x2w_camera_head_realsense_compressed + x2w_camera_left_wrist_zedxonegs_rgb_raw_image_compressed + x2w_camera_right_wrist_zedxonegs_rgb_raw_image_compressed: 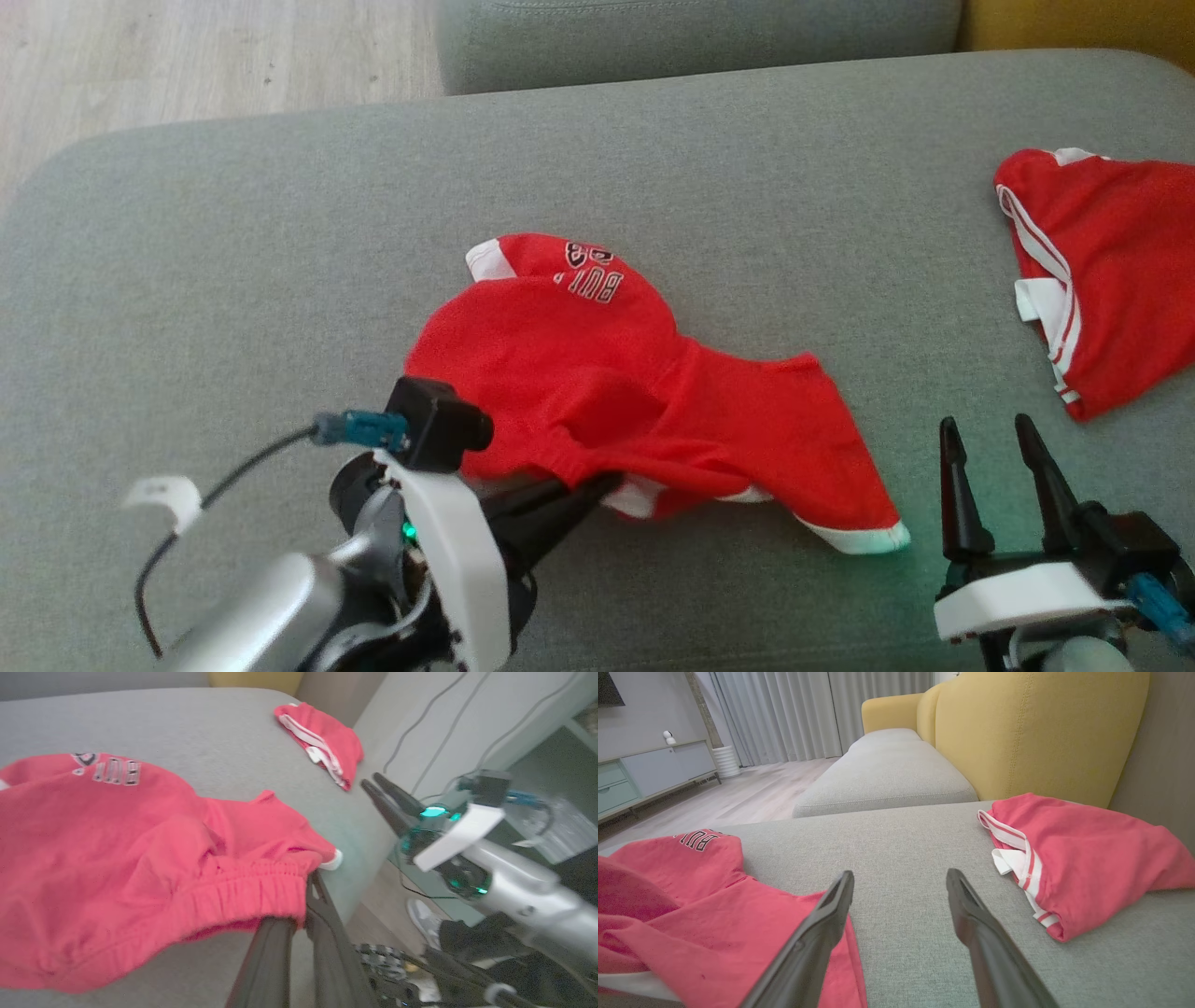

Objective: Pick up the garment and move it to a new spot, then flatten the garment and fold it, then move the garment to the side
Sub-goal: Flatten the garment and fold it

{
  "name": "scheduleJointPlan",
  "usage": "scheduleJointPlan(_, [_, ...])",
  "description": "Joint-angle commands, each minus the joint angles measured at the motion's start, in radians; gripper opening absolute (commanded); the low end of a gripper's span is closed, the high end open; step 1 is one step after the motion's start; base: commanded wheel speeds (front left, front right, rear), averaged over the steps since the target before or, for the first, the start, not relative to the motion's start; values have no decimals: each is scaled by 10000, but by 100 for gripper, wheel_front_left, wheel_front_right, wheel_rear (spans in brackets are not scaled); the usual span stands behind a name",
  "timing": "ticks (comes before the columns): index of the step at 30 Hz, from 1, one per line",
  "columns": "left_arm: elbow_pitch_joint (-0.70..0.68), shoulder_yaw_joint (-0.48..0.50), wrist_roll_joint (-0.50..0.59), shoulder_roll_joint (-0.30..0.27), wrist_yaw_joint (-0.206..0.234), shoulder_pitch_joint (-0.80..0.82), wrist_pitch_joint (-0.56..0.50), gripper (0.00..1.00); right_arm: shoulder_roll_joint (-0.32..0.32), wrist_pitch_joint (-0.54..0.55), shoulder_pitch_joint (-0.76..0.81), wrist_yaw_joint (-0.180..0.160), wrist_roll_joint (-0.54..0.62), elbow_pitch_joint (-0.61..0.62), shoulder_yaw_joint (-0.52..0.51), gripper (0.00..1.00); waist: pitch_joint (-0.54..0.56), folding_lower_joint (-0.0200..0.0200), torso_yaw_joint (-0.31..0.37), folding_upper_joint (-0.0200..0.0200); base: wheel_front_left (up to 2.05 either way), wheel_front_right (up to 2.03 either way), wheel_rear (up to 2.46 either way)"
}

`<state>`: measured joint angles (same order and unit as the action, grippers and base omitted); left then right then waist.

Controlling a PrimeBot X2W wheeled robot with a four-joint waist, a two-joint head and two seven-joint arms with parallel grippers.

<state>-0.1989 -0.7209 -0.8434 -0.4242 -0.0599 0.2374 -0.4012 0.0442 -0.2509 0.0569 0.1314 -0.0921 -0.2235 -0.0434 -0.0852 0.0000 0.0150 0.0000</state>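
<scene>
Left wrist view reveals left end effector (pixel 302 898) clamping garment (pixel 140 858); right end effector (pixel 370 780) wide.

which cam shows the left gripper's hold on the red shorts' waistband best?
Left wrist view: the left gripper is shut on the elastic waistband of the red shorts, seen close up. Head view shows that pinch from above, tips partly under fabric. Right wrist view shows the shorts' leg and lettering.

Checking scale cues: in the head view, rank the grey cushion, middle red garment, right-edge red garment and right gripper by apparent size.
1. grey cushion
2. middle red garment
3. right-edge red garment and right gripper look alike: the garment is cropped, the gripper nearer the camera, so unranked.
</scene>
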Motion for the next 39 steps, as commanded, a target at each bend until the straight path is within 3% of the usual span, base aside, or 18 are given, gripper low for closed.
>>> scheduleJointPlan(1, [-663, 564, -266, -297, 50, 347, -220, 0, 60, -109, -117, -7, -82, 253, 234, 100, -6, 0, -2, 0, 0, 0, 0])
scheduleJointPlan(6, [-1794, 832, -1220, -1477, 450, 375, -2013, 0, 60, -109, -261, -7, -174, 206, 322, 100, -58, 0, 37, 0, 0, 0, 0])
scheduleJointPlan(14, [-391, -89, -1030, -3050, 829, -344, -4094, 0, 60, -109, -351, -7, -338, 114, 444, 100, -114, 0, 465, 0, 0, 0, 0])
scheduleJointPlan(18, [480, -247, -855, -3041, 1021, -920, -3717, 0, 60, -109, -254, -7, -387, 79, 392, 100, -142, 0, 614, 0, 0, 0, 0])
scheduleJointPlan(25, [1368, 136, -680, -2281, 1472, -1261, -2171, 0, 60, -109, -231, -7, -303, 110, 250, 100, -243, 0, 573, 0, 0, 0, 0])
scheduleJointPlan(26, [1441, 292, -594, -2154, 1580, -1257, -1773, 10, 60, -109, -250, -7, -270, 116, 219, 100, -245, 0, 542, 0, 0, 0, 0])
scheduleJointPlan(27, [1491, 419, -562, -2003, 1652, -1272, -1418, 60, 60, -109, -268, -7, -238, 121, 194, 100, -246, 0, 508, 0, 0, 0, 0])
scheduleJointPlan(28, [1510, 470, -564, -1877, 1661, -1309, -1186, 100, 60, -109, -279, -7, -211, 125, 178, 100, -239, 0, 473, 0, 0, 0, 0])
scheduleJointPlan(32, [1194, 399, -586, -1614, 1581, -1603, -730, 100, 60, -109, -294, -7, -119, 132, 194, 100, -186, 0, 365, 0, 0, 0, 0])
scheduleJointPlan(35, [845, 329, -521, -1726, 1635, -1915, -618, 100, 60, -109, -281, -7, -85, 157, 208, 100, -172, 0, 298, 0, 0, 0, 0])
scheduleJointPlan(39, [476, 633, 67, -2206, 2275, -2071, -258, 100, 60, -109, -212, -7, -29, 195, 222, 100, -157, 0, 185, 0, 0, 0, 0])
